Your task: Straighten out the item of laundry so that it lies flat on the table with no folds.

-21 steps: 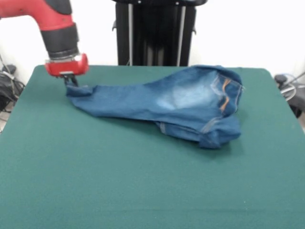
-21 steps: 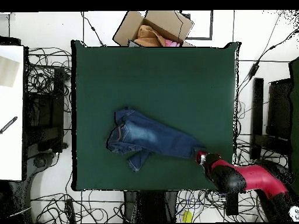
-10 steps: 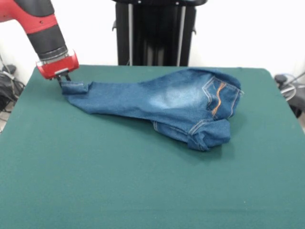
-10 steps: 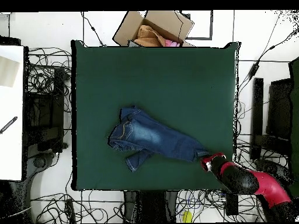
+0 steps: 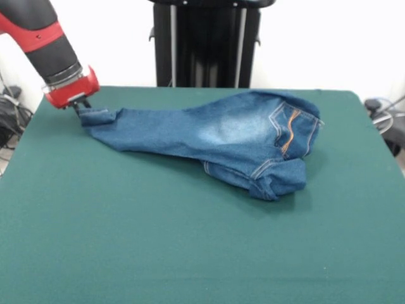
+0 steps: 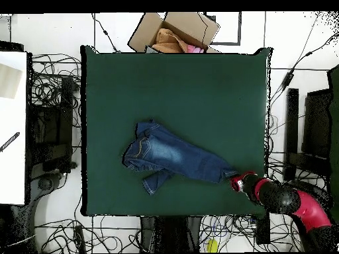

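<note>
Gripper (image 5: 80, 107) at jeans (image 5: 215, 136) leg cuff, I'm pinching it; other leg folded under, on table (image 5: 190, 253)

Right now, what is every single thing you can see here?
Small blue denim jeans: one, faded blue with orange stitching, mid-table, one leg stretched toward the gripper, the other folded under.
Dark green cloth-covered table: one, beneath the jeans.
Brown cardboard box: one, open, beyond the table edge opposite the robot's base.
Tangled black cables: many, on the floor around the table.
Black pedestal: one, behind the table.
Red and black arm: one.
Gripper: one, at the leg's hem.
</note>
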You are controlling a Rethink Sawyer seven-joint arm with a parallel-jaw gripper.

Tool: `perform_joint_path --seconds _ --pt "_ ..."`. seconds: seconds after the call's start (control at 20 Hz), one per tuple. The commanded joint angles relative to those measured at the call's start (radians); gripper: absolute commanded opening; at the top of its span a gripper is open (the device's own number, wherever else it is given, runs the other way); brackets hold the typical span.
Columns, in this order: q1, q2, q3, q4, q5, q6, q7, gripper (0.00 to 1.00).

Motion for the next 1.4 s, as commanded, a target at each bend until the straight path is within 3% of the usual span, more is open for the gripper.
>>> perform_joint_path --seconds 0.05,0.2,0.4,1.1,1.4 --pt "0.040 0.062 0.015 -0.222 0.051 0.184 -0.329 0.00" --pt "0.086 0.054 -0.004 -0.231 0.035 0.170 -0.258 0.00" --pt "0.085 0.067 -0.014 -0.248 0.064 0.205 -0.235 0.00" --pt "0.007 -0.037 0.016 -0.321 0.153 0.387 -0.376 0.00" --pt "0.026 -0.020 0.009 -0.443 0.190 0.519 -0.466 0.00"
